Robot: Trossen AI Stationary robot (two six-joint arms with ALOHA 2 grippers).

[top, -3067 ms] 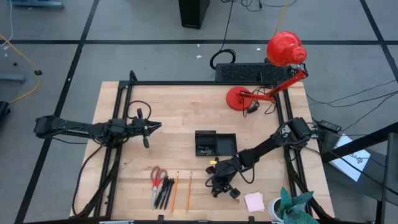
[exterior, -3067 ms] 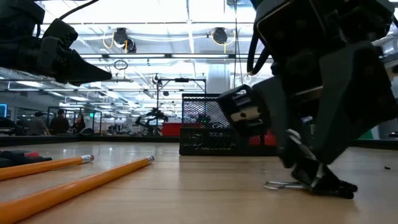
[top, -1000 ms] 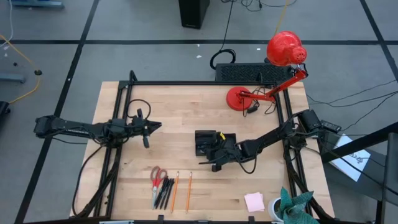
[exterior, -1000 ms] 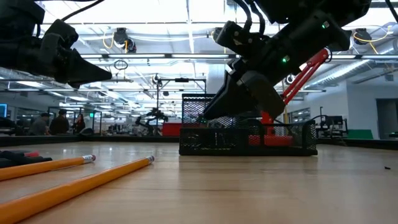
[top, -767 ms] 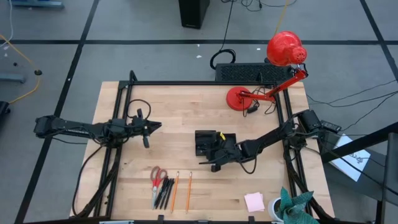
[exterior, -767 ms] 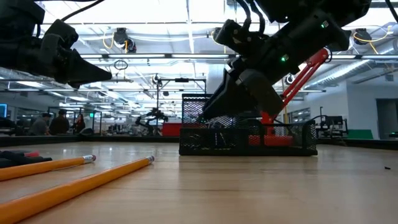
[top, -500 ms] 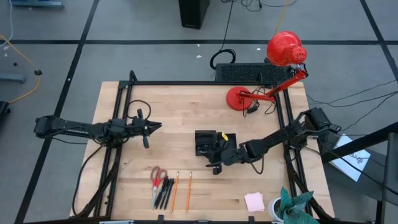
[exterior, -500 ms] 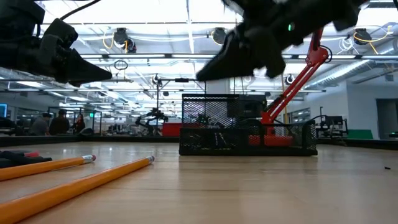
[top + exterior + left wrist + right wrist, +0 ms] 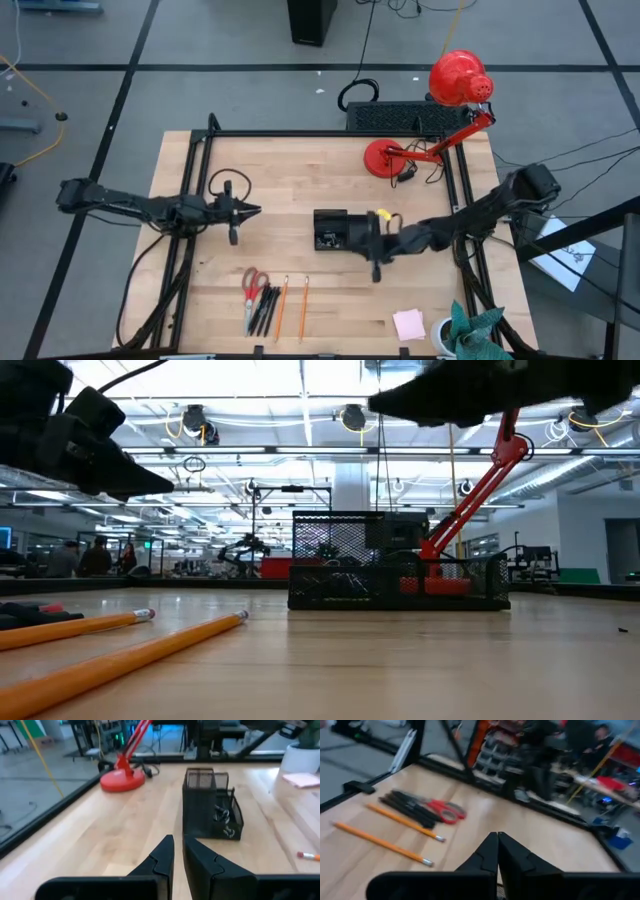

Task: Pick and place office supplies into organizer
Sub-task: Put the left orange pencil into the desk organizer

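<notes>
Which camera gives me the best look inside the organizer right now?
The left wrist view: the organizer shows its compartments, with binder clips inside. In the high view the right gripper partly covers it; the low view shows only its mesh side.

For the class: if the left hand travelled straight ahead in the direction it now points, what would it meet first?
Most likely the organizer: seen from the left wrist, it stands just ahead of the left hand, with bare table between. The line may pass its near edge; depth is unclear.
</notes>
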